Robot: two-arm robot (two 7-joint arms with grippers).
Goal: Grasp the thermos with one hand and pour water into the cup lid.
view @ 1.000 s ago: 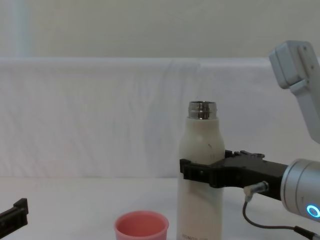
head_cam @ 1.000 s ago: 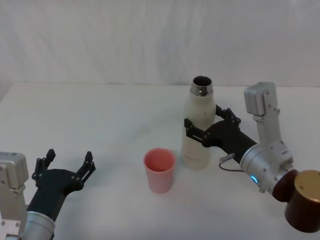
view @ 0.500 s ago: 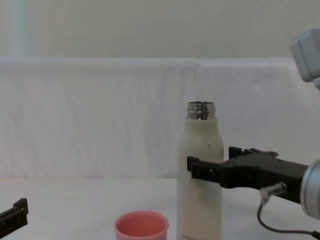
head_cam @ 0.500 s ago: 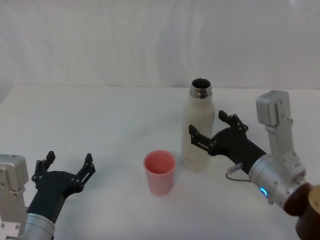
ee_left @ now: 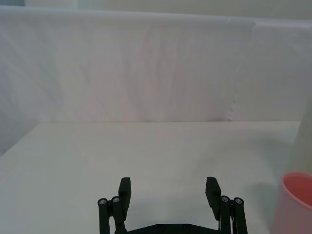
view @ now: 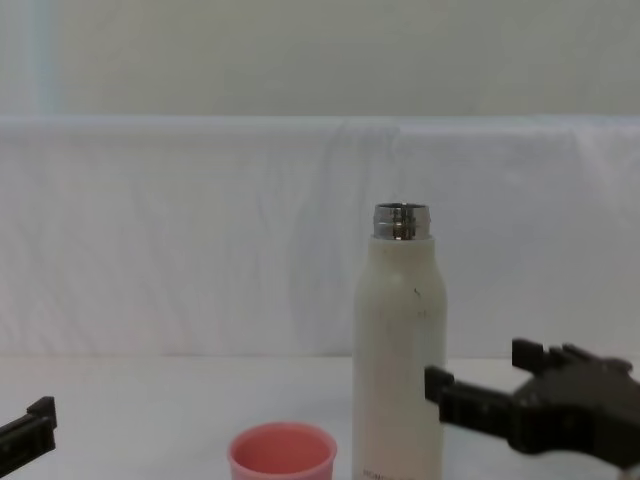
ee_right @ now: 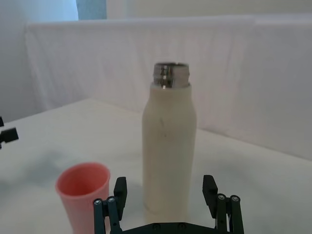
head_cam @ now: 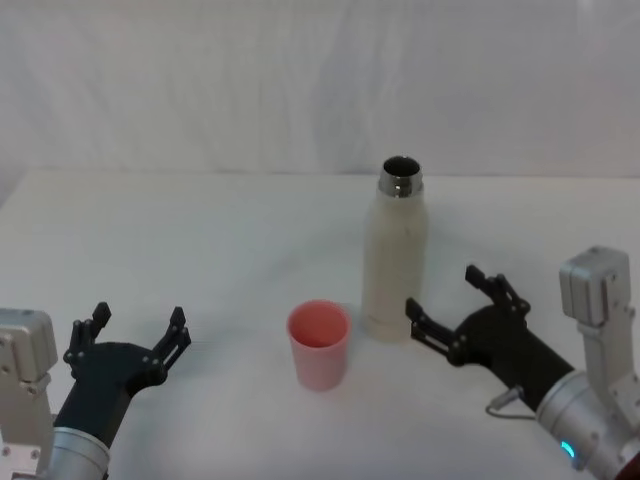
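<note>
Now the right tool (head_cam: 452, 320), a second ago around the thermos (head_cam: 394, 250), is open and drawn back beside its base. The thermos stands upright on the counter (head_cam: 200, 230), just right of the cup lid (head_cam: 319, 343); pouring probably is finished. The left tool (head_cam: 135, 335) idles open.
</note>
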